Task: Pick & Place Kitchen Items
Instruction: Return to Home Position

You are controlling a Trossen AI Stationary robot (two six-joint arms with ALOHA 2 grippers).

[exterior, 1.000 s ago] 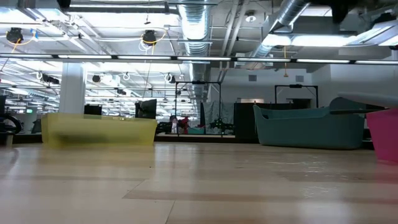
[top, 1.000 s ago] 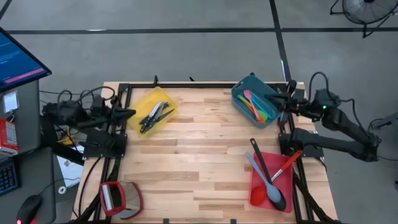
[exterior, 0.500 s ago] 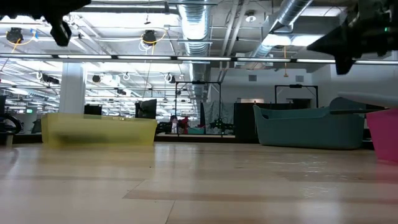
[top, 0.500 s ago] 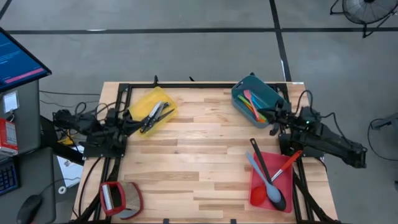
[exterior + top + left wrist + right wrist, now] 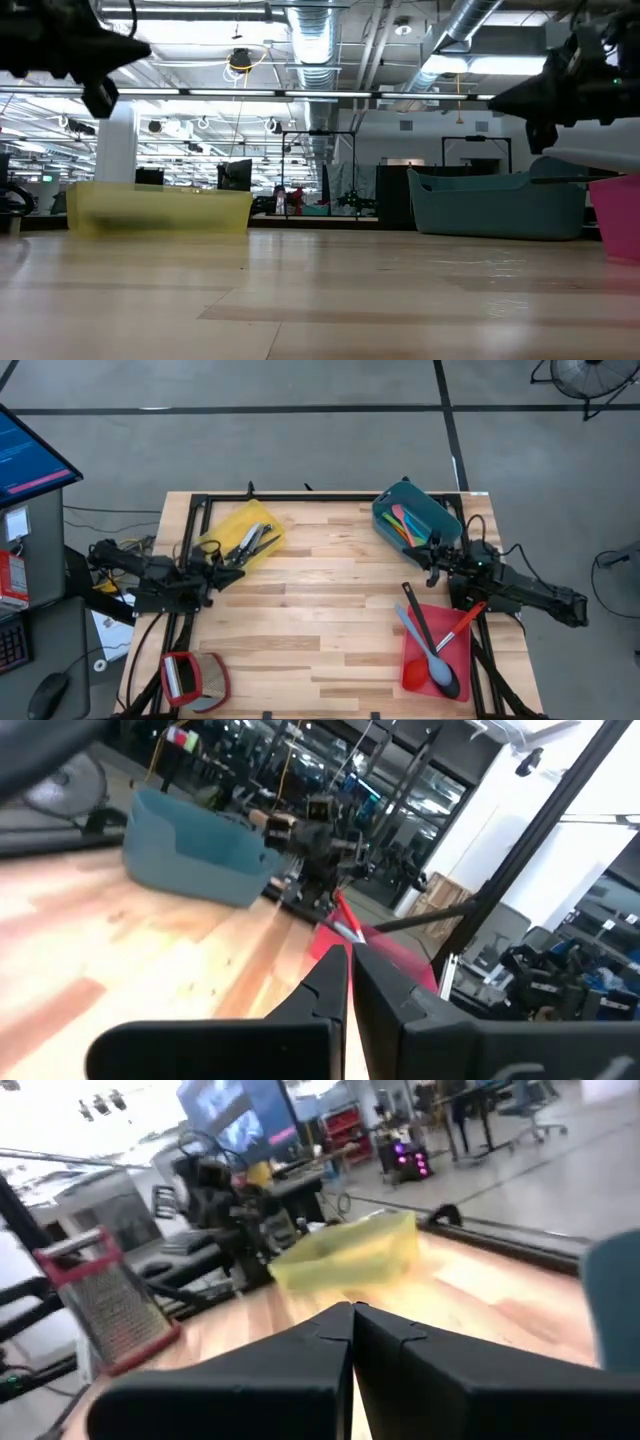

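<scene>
Wooden table [image 5: 330,620], big open workshop behind. Left gripper [image 5: 233,559] and right gripper [image 5: 428,566] both pinched closed, empty (knives [image 5: 248,546] tangled, uncountable).

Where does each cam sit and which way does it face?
High view: overhead, straight down on the table; left tool and right tool at its edges.
Low view: table-top height, level across to yellow bin and teal bin; tools in upper corners.
Left wrist view: on that wrist, facing teal bin and right arm; own shut tool in front.
Right wrist view: on that wrist, facing yellow bin and left arm; own shut tool in front.
Shared: high and low show yellow and teal bins.
</scene>
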